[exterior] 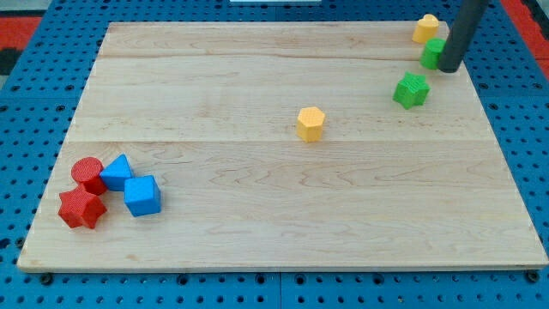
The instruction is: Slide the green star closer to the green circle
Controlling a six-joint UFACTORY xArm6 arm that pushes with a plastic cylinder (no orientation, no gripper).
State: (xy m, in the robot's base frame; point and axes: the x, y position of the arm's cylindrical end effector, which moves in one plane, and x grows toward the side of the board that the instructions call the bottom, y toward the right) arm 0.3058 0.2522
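Note:
The green star [412, 89] lies at the view's upper right on the wooden board. The green circle [431, 53] lies just above and right of it, partly hidden behind my rod. My tip [449, 68] rests on the board right beside the green circle's right side, above and to the right of the green star. A small gap separates star and circle.
A yellow block [425, 28] sits at the top right above the green circle. A yellow hexagon [310, 123] lies near the middle. At the lower left cluster a red circle [87, 172], a red star [81, 209], and two blue blocks [117, 172] [141, 195].

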